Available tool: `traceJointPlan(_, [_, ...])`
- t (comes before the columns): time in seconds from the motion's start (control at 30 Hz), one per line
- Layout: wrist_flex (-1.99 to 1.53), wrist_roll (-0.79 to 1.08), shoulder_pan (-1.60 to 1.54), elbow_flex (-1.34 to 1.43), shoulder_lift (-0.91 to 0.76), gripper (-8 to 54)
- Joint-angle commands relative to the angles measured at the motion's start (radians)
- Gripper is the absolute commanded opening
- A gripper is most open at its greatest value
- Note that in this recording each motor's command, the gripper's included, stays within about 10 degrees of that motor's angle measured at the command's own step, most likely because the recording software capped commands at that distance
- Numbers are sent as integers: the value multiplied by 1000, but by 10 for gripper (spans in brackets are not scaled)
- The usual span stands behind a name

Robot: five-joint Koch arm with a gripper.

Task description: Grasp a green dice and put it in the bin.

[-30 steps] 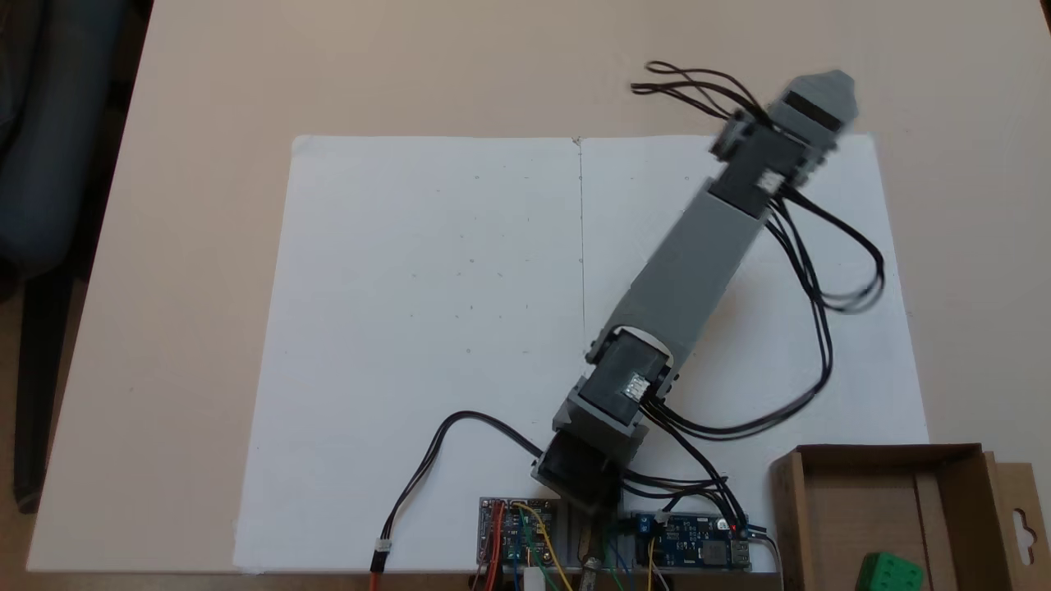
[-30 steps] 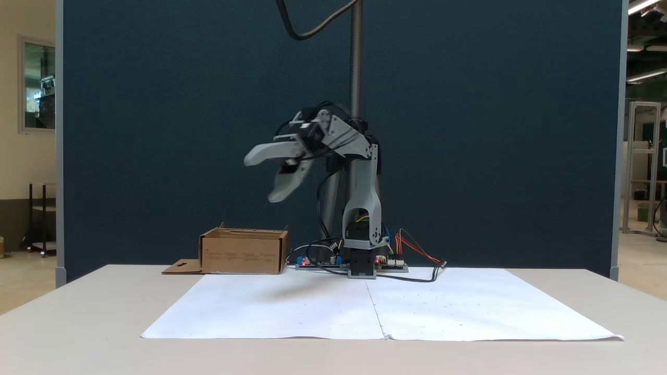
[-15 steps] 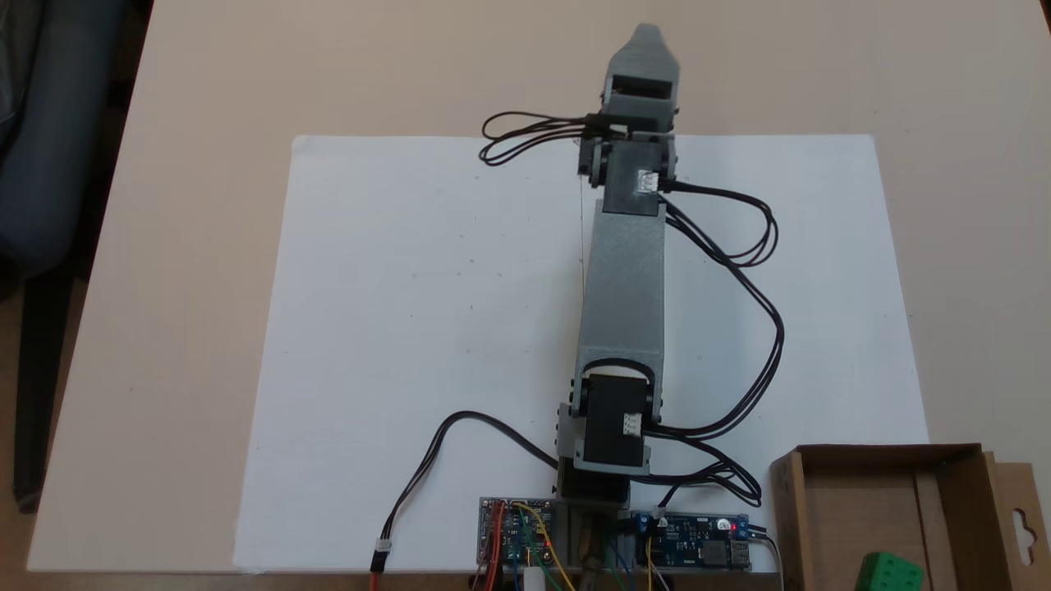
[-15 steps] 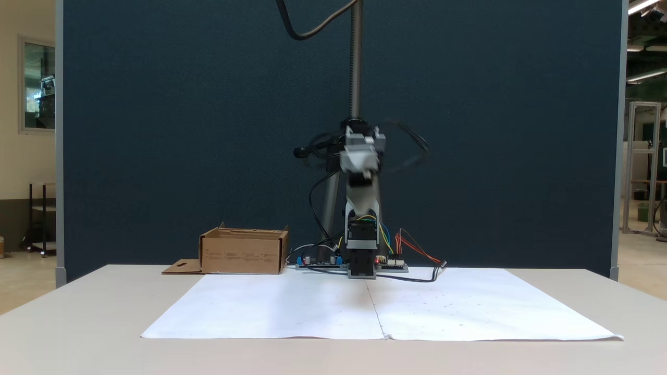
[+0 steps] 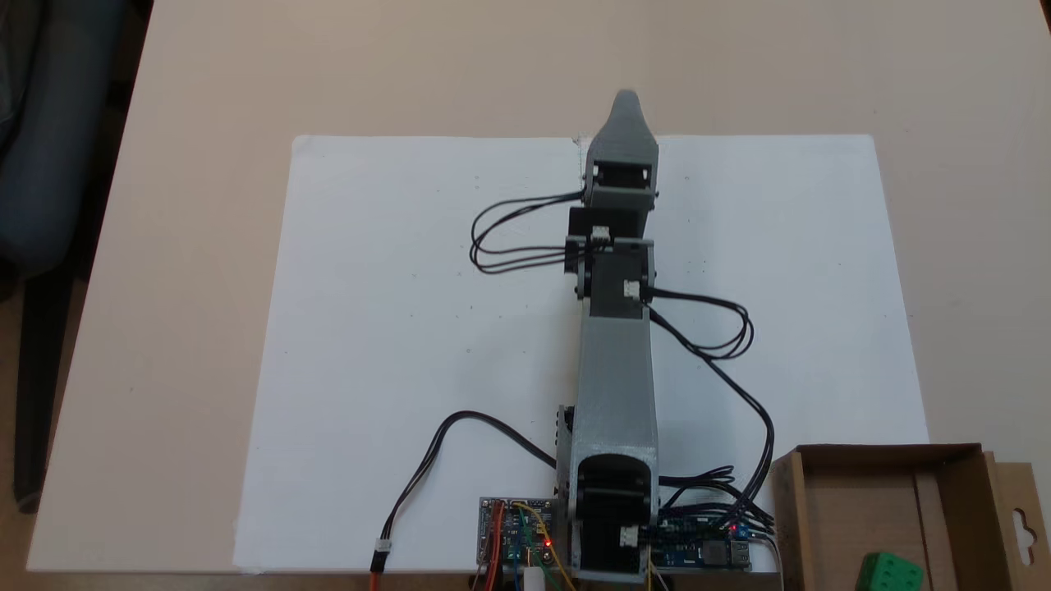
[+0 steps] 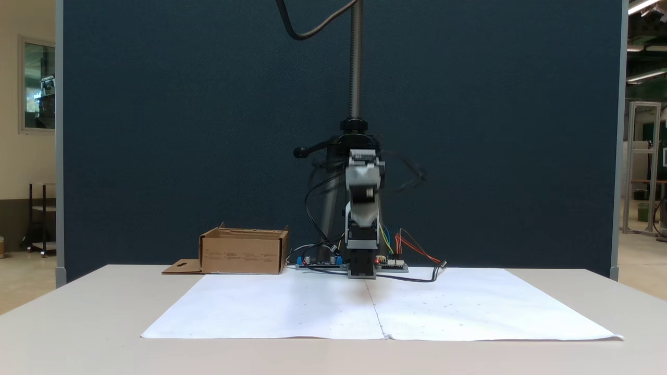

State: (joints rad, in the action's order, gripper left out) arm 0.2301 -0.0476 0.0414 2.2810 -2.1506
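My gripper hangs over the far edge of the white paper sheet, on its centre crease; my jaws lie one behind the other for both fixed views, so I cannot tell how they stand. Bare sheet spreads wide on either side of my arm. The green dice sits inside the bin beside my base, and the small print on the bin's wall is too fine to read

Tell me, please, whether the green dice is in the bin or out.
In: the green dice sits on the floor inside the bin.
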Motion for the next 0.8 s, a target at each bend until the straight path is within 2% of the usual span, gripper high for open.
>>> traceJointPlan(0.0, [168,8,-5,31,-89,437])
traceJointPlan(0.23, [388,17,-5,330,-216,435])
traceJointPlan(0.77, [871,25,-2,730,-221,434])
